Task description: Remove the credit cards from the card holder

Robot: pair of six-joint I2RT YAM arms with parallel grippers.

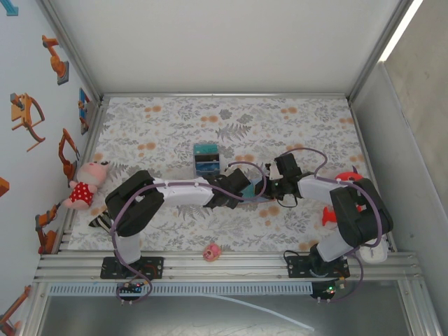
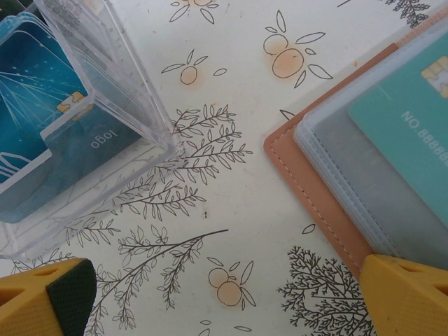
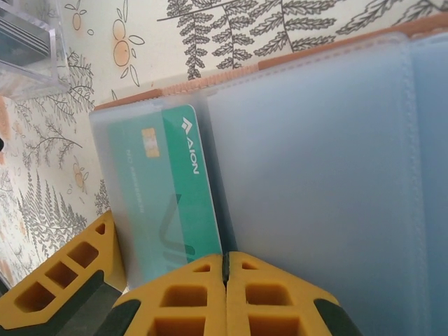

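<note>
Right gripper [image 3: 225, 262] closed on the green card's [image 3: 168, 203] near end, just ahead of its tips. We pull straight back along the wallet [image 3: 315, 175] sleeve; the wide-open left gripper [image 2: 227, 294], wallet corner against one fingertip, could steady it.

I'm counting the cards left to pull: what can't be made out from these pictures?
- Right wrist view: the shut right hand covers the teal card's near end, so whether it pinches card or sleeve is hidden.
- Left wrist view: the card holder is cut off by the right edge, and each frosted sleeve blurs whatever lies beneath.
- Top view: the arms hide the card holder's pockets.
</note>
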